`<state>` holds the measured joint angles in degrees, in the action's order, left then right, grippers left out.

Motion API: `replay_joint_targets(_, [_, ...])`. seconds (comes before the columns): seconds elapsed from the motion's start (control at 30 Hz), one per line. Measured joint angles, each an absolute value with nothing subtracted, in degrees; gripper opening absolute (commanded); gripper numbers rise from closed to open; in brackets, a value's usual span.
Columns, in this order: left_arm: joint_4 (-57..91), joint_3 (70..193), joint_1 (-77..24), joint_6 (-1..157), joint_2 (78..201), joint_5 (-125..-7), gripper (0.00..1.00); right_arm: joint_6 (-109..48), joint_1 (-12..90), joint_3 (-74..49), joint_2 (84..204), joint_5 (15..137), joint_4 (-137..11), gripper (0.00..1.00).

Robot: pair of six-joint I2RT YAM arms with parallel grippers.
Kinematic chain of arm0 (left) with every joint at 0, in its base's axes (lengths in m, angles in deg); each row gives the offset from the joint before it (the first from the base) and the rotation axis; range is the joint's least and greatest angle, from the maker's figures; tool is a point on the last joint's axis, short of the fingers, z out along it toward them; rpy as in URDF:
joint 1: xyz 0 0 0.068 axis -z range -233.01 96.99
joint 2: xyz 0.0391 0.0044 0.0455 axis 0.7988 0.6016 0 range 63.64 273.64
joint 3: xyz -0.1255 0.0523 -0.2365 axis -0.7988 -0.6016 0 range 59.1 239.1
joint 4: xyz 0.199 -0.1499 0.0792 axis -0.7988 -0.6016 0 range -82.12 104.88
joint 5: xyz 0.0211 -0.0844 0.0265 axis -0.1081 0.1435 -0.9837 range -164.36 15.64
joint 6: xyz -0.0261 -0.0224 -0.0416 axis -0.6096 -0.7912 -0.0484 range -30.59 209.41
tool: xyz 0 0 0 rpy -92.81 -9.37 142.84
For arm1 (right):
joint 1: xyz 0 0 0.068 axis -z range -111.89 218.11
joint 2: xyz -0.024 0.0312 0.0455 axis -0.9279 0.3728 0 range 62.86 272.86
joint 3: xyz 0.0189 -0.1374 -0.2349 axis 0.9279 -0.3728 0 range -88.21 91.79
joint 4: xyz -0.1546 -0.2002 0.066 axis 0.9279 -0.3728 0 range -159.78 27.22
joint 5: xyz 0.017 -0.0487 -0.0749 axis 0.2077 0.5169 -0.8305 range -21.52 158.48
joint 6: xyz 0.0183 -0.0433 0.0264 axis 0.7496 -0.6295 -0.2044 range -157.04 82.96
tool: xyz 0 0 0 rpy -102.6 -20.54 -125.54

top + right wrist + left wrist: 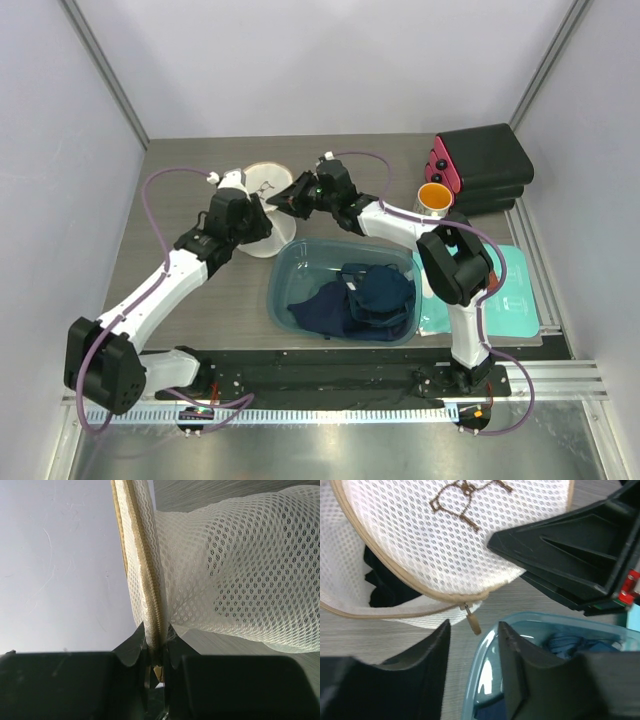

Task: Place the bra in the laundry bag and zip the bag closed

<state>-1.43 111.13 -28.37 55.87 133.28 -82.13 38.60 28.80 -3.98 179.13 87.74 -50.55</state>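
Note:
The cream-white mesh laundry bag [266,185] lies at the back middle of the table, its face with the brown emblem up [455,535]. Black bra fabric [387,582] shows inside through the open gap of the beige zipper. The zipper pull [472,622] hangs at the bag's near edge, just ahead of my left gripper [472,652], which is open and not touching it. My right gripper [156,647] is shut on the bag's zipper rim [150,595] at the bag's right side [283,199].
A teal tub [280,285] with navy clothes [365,295] sits just in front of the bag, under my left fingers. A flat teal pouch [515,295] lies at the right. A black and pink case [485,165] and an orange cup [435,197] stand back right.

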Motion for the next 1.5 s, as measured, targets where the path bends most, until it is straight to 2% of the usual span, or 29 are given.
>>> replay_joint_targets(0.13, [-2.8,112.8,-27.9,56.8,135.4,-85.4,0.27,38.7,28.7,-4.1,179.1,87.7,-50.3,0.06])
replay_joint_targets(0.17, [-3.0,113.1,-27.8,56.9,135.8,-86.2,0.17,38.7,28.7,-4.3,179.1,87.8,-50.1,0.06])
replay_joint_targets(0.27, [-3.7,113.8,-27.6,57.4,137.0,-88.3,0.0,38.8,28.7,-5.2,179.1,87.9,-49.5,0.05])
replay_joint_targets(0.5, [-8.5,114.3,-27.2,58.3,136.9,-95.9,0.0,35.2,29.0,-6.1,179.1,89.8,-49.4,0.05])
replay_joint_targets(0.63, [-10.1,111.0,-27.8,56.8,131.1,-96.5,0.0,30.0,30.2,-4.9,179.6,94.3,-51.5,0.06])
replay_joint_targets(0.7, [-10.1,108.5,-28.0,56.4,127.1,-94.7,0.0,27.0,30.9,-1.2,181.7,98.2,-52.9,0.18])
replay_joint_targets(0.83, [-8.8,105.7,-28.3,57.0,123.4,-90.2,0.0,19.7,31.8,7.1,186.1,102.5,-59.3,0.31])
replay_joint_targets(0.9, [-7.2,103.7,-28.5,57.0,122.1,-86.0,0.0,15.7,32.4,13.3,189.0,102.3,-64.8,0.37])
replay_joint_targets(0.93, [-6.7,103.0,-28.6,56.7,121.9,-84.4,0.0,14.9,32.6,14.7,189.7,102.1,-65.7,0.44])
replay_joint_targets(1.03, [-3.1,101.6,-28.7,54.4,122.8,-79.0,0.0,11.1,33.5,18.2,190.9,98.6,-71.6,0.54])
replay_joint_targets(1.13, [0.4,102.1,-28.7,52.1,125.6,-76.2,0.0,8.6,34.3,15.3,188.7,94.1,-74.4,0.7])
replay_joint_targets(1.23, [2.5,103.1,-28.7,50.8,128.8,-74.7,0.0,7.3,34.5,7.7,183.4,90.3,-77.0,0.77])
replay_joint_targets(1.5, [5.8,103.4,-28.7,49.7,130.1,-73.0,0.0,10.3,32.8,-8.1,169.6,88.3,-73.3,0.83])
